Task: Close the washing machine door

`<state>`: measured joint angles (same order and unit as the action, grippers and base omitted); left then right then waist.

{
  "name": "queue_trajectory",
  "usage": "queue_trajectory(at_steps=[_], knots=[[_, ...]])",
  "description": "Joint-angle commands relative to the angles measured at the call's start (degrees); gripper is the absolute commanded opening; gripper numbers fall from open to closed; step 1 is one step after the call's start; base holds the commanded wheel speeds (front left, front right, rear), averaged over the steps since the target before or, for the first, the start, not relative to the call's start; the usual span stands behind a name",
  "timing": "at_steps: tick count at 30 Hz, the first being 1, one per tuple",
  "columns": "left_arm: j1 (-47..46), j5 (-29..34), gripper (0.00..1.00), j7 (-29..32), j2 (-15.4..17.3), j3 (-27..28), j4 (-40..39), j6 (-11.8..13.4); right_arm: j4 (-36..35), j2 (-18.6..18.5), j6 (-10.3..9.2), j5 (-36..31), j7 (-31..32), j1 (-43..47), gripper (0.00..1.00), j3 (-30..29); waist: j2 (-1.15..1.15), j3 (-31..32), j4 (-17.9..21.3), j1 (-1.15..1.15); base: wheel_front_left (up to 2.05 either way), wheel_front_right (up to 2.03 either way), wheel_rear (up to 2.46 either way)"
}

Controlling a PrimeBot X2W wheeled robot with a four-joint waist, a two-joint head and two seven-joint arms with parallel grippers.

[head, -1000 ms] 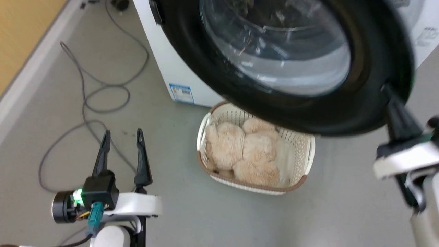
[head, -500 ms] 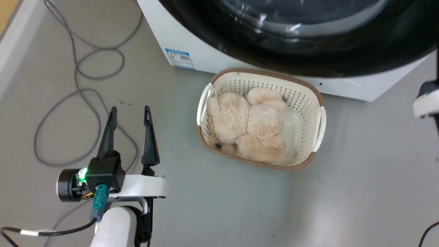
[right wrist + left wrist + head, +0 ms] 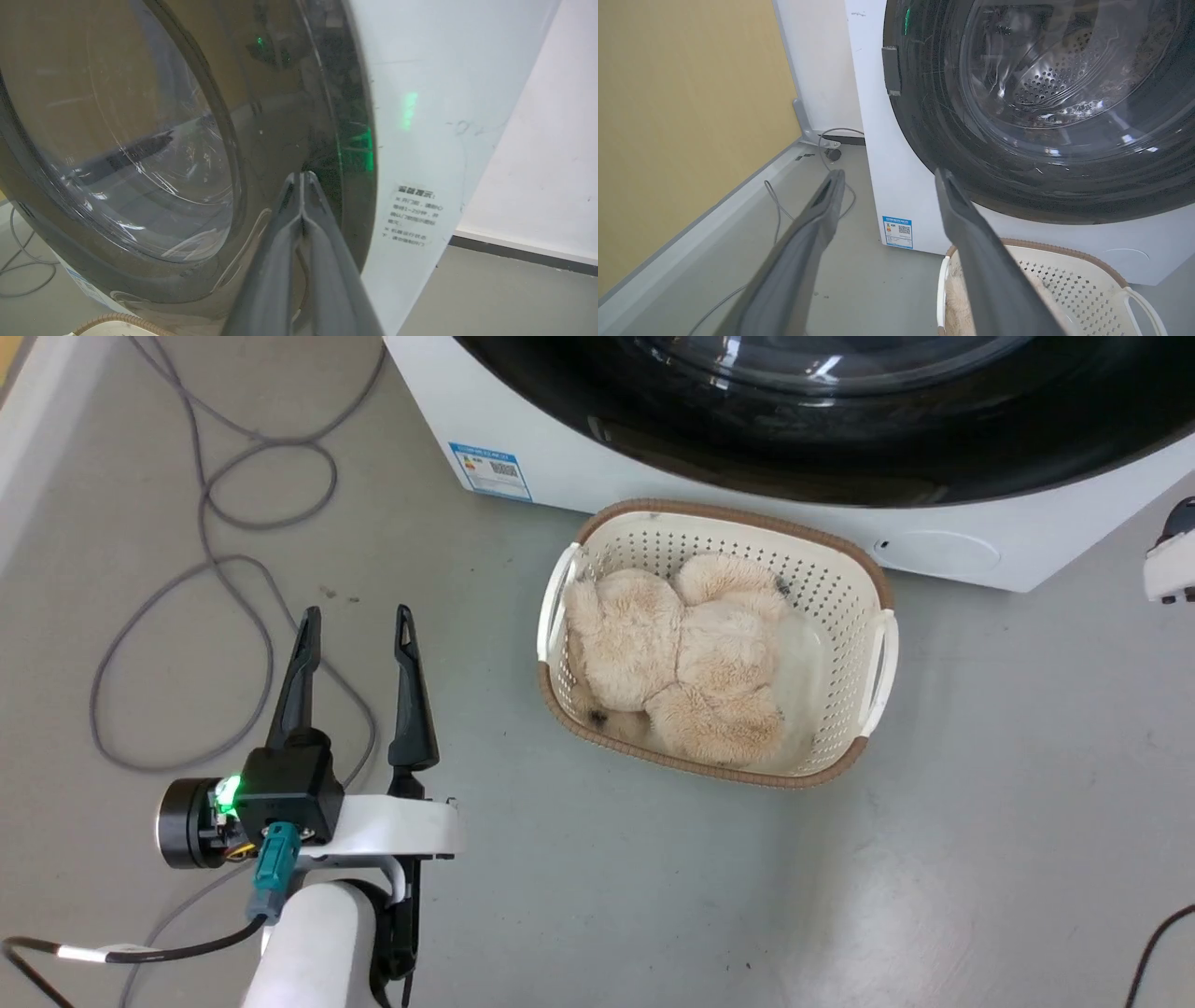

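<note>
Right gripper (image 3: pixel 302 176), fingers pressed together, we are holding its tips at the black rim of the washing machine door (image 3: pixel 280 116), door sitting against the washing machine (image 3: pixel 420 70), left gripper (image 3: pixel 357 613) hanging spread apart.

The door (image 3: pixel 1064 196) has a glossy black rim round clear, shiny glass, set in the machine's (image 3: pixel 878 154) smooth white front. The basket (image 3: pixel 728 513) is perforated cream plastic and holds fluffy plush (image 3: pixel 681 663). The floor (image 3: pixel 653 896) is matt grey, and my fingers (image 3: pixel 407 691) are matt dark.
</note>
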<state>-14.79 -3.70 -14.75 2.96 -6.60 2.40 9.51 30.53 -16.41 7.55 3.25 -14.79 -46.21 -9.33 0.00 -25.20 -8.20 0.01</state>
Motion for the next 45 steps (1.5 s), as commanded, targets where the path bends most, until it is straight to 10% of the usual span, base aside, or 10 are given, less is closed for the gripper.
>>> queue_trajectory(at_steps=[1,12,27,32,33,34,45], knots=[[-0.47,0.00,1.00,-0.25,-0.05,0.21,0.30,0.46,-0.27,0.27,-0.06,-0.71,-0.21,0.05,0.00,-0.59,0.00,0.79,0.43,-0.01,0.00,0.00,0.00],[3.83,1.39,1.00,-0.25,0.65,2.91,1.15,-0.07,-26.03,4.48,-0.06,-1.89,-0.21,12.04,0.00,-1.63,0.00,9.78,6.19,-0.01,0.00,0.00,0.00],[10.32,2.01,1.00,-0.25,0.91,3.55,1.41,-0.66,-26.00,10.40,-0.06,0.98,-0.21,31.13,0.00,3.55,0.00,19.04,11.50,-0.01,0.00,0.00,0.00],[12.80,2.01,1.00,-0.25,0.87,3.28,1.22,-1.09,-24.47,12.12,-0.06,3.26,-0.21,37.01,0.53,3.46,0.00,21.66,12.70,-0.01,0.00,0.00,0.00],[13.26,2.09,1.00,-0.25,0.87,3.22,1.20,-1.12,-24.04,12.34,-0.06,3.50,-0.21,38.03,0.94,3.64,0.00,22.11,12.91,-0.01,0.00,0.00,0.00],[13.73,2.15,1.00,-0.25,0.87,3.15,1.24,-1.19,-23.78,12.54,-0.06,3.71,-0.21,38.97,1.00,3.73,0.00,22.55,13.12,-0.01,0.00,0.00,0.00],[17.10,2.37,1.00,-0.25,0.87,2.92,1.93,-1.49,-22.99,13.48,-0.06,2.75,-0.21,46.41,1.00,5.10,0.00,25.32,14.87,-0.01,0.00,0.00,0.00]])
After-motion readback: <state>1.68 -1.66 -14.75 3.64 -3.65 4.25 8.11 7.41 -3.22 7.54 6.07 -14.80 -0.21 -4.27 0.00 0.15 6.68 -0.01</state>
